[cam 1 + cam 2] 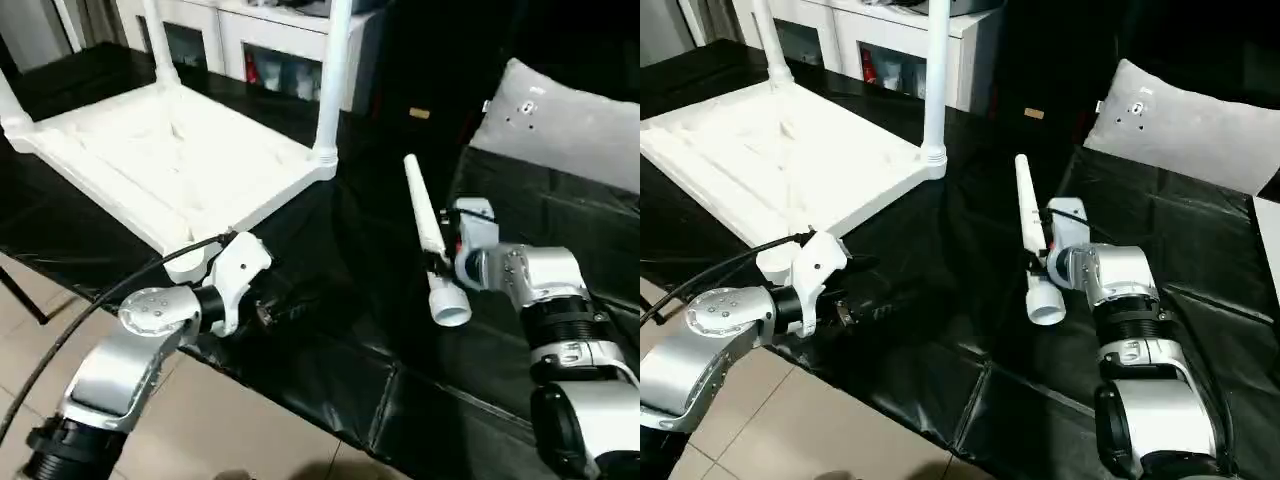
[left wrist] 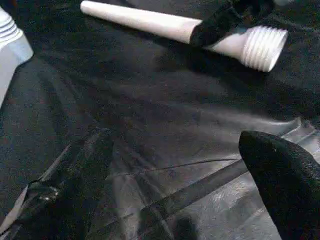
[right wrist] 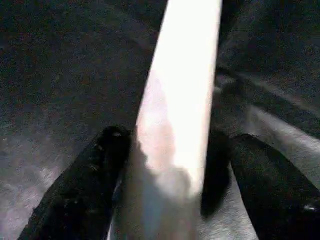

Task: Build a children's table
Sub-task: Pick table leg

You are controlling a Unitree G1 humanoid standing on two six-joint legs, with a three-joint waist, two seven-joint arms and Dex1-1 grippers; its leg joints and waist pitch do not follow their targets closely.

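The children's table top (image 1: 150,150) lies upside down on the black-covered surface, ribbed underside up. Three legs (image 1: 333,80) (image 1: 158,40) stand upright in its corner sockets. Its near corner socket (image 1: 190,262) holds no leg. A loose white leg (image 1: 425,215) lies to the right, threaded thick end toward me. My right gripper (image 1: 440,262) is shut on this leg near the thick end, a black finger (image 3: 100,170) pressed to each side. My left gripper (image 1: 275,310) hovers low beside the near corner socket, open with nothing between its fingers (image 2: 280,170).
A pale grey cushion (image 1: 570,120) rests at the back right. A white cabinet (image 1: 260,50) with glass doors stands behind the table top. A black cable (image 1: 100,300) runs along my left forearm. The covered surface ends at the tiled floor (image 1: 250,420) near me.
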